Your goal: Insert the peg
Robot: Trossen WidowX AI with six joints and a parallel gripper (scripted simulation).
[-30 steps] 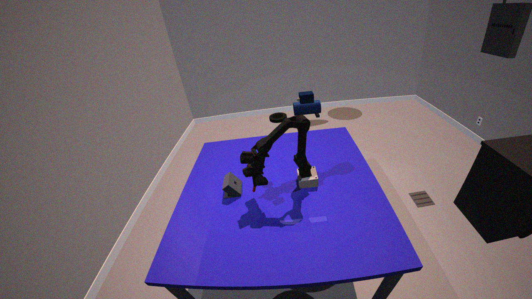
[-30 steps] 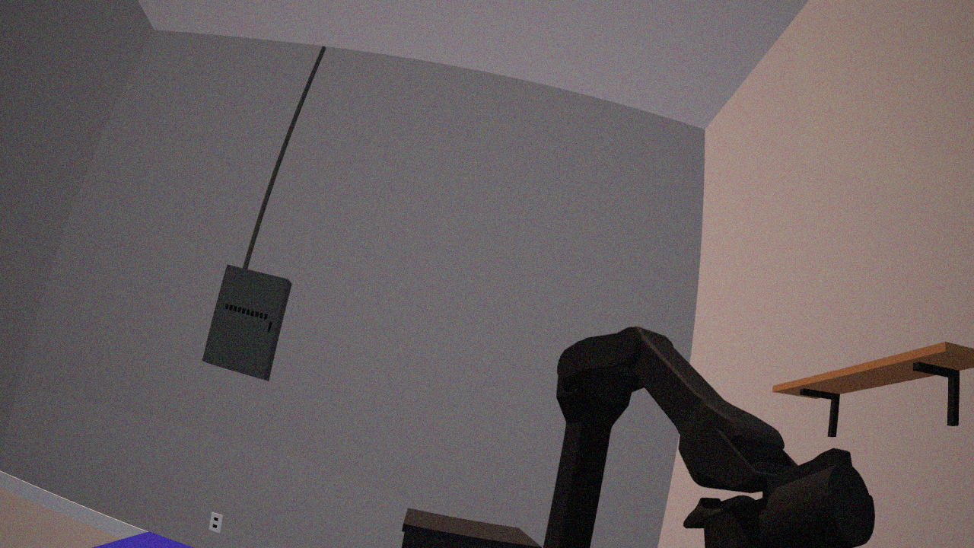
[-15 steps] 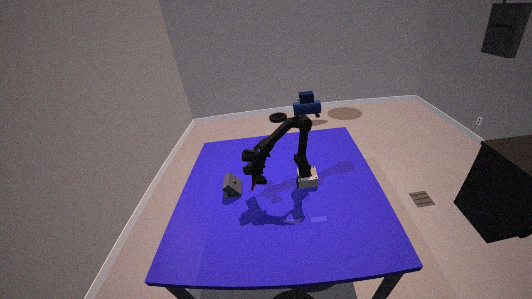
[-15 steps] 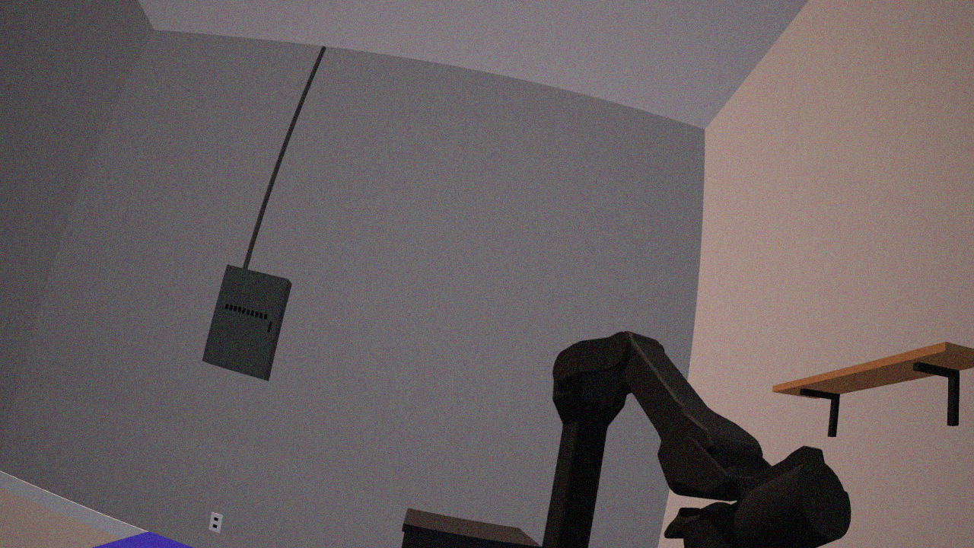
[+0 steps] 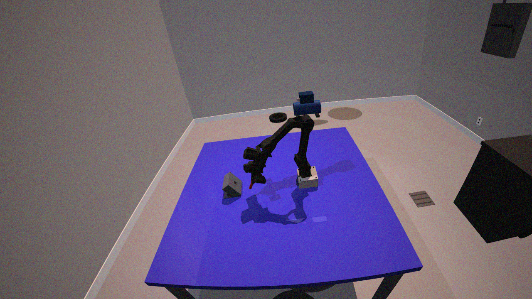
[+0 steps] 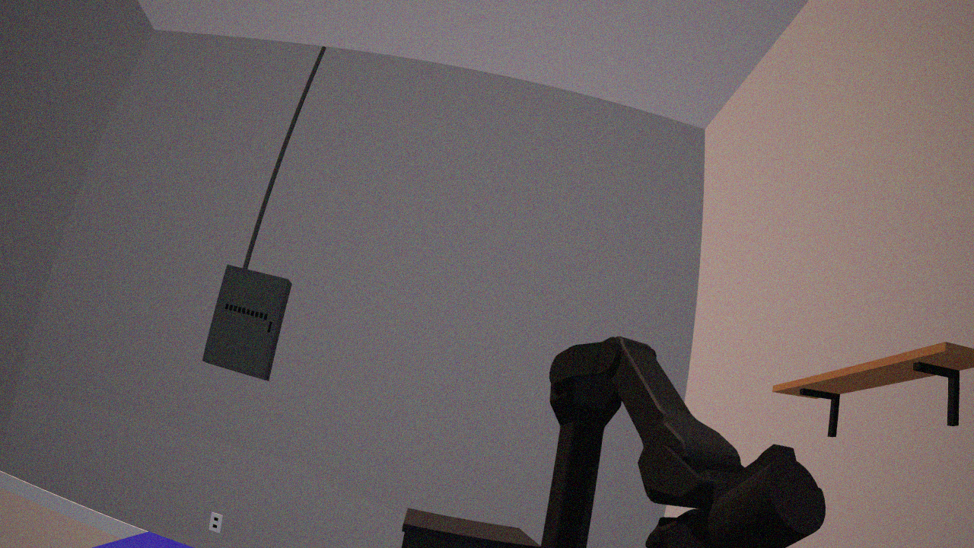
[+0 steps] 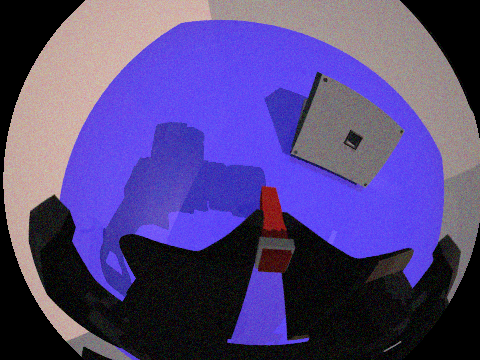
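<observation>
Top view: our claw (image 5: 253,182) (image 7: 274,232), clamped on one red peg (image 5: 250,185) (image 7: 272,207), beside the sloped panel (image 5: 231,185) (image 7: 340,125), apart from it. Exterior view: claw and peg unseen. Wrist view: peg short of panel's square hole (image 7: 353,139); we judge alignment in hand, turning flats next, then pushing.

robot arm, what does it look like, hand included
The arm is near-black, with chunky angular links and bulky rounded joints. The hand is just as dark, with two tapering fingers seen from the wrist. No cable or lettering can be made out on either.
</observation>
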